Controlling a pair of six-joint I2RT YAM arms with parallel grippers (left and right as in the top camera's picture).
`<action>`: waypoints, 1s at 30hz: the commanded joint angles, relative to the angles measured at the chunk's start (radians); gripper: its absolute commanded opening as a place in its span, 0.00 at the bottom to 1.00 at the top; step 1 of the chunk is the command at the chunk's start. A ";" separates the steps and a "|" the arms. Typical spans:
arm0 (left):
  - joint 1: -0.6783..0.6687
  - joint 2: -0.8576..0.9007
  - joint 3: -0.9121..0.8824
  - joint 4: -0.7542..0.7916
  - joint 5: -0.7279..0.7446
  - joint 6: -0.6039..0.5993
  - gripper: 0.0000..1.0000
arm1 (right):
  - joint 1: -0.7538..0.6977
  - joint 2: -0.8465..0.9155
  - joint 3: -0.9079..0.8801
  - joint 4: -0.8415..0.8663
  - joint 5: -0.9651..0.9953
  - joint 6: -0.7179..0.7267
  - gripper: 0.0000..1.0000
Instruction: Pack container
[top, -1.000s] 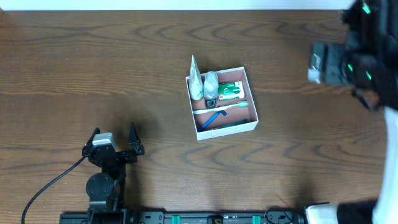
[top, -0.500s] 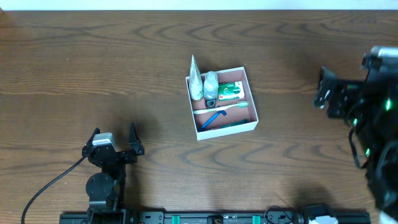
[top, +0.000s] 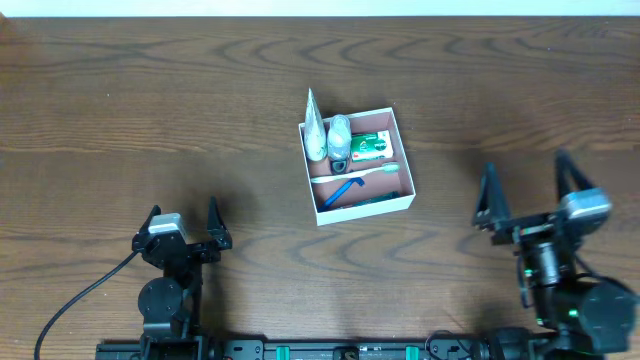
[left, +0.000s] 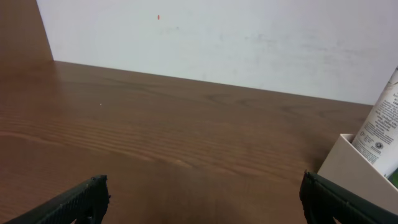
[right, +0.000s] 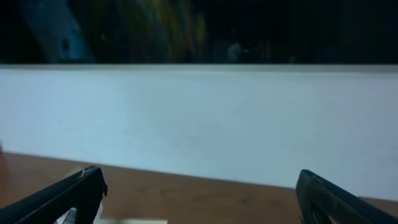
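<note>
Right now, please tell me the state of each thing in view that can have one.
container: upright, top open, items inside
tube: leaning at one wall, tip above the rim
carton: lying flat inside
toothbrush: lying flat inside
blue razor: lying inside, beside the toothbrush
left fingers: open, empty
right fingers: open, empty

This looks like a robotics lab bench, not a home. A dark wood-grain table (top: 150, 110) carries only one staged item, the container (top: 365, 211) of toiletries (top: 370, 147). The left arm (top: 165, 290) and right arm (top: 560, 290) stand at the near edge by a black rail (top: 300, 350), with a cable (top: 95, 287) trailing loose. A plain white wall (left: 249, 43) backs the table. The dark band (right: 186, 31) above it may be a window, but it is too blurred to tell.
</note>
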 joint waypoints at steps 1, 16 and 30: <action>0.006 -0.005 -0.024 -0.033 -0.005 0.019 0.98 | -0.011 -0.072 -0.113 0.063 -0.059 -0.012 0.99; 0.006 -0.005 -0.024 -0.033 -0.005 0.019 0.98 | -0.023 -0.241 -0.360 0.137 -0.062 -0.043 0.99; 0.005 -0.004 -0.024 -0.033 -0.005 0.019 0.98 | -0.022 -0.246 -0.446 0.122 0.124 -0.042 0.99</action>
